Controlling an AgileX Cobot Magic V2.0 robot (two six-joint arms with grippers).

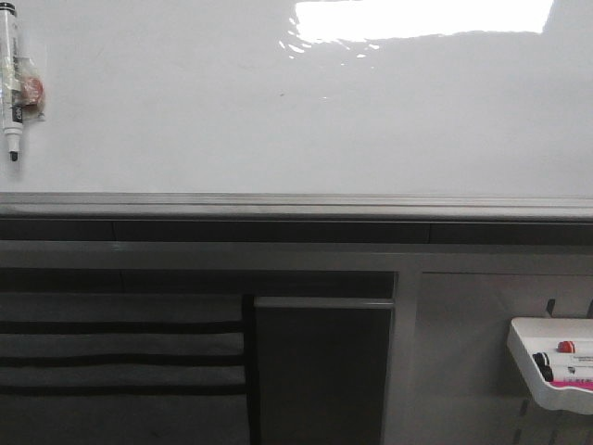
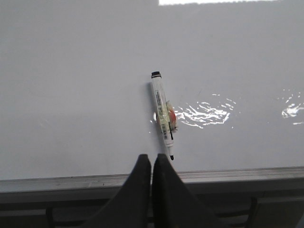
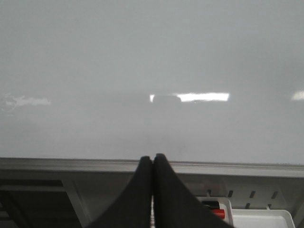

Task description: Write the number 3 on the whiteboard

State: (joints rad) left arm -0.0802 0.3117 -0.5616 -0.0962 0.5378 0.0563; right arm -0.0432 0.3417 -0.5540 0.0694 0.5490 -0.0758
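Observation:
The whiteboard [image 1: 306, 120] fills the upper part of the front view, glossy and blank, with a grey edge strip [image 1: 296, 204] along its bottom. No number 3 shows on it. A white marker with a black tip [image 1: 13, 83] lies on the board at the far left, tip toward the strip; the left wrist view shows this marker [image 2: 162, 114] just beyond my left gripper [image 2: 151, 157], which is shut and empty. My right gripper [image 3: 153, 157] is shut and empty too, over the edge strip [image 3: 237, 167]. Neither gripper appears in the front view.
A white tray [image 1: 547, 371] holding markers with red and black caps hangs at the lower right below the board; it also shows as the tray [image 3: 266, 217] in the right wrist view. Bright glare [image 1: 417, 19] sits on the board's top. A dark cabinet panel [image 1: 320, 371] lies below.

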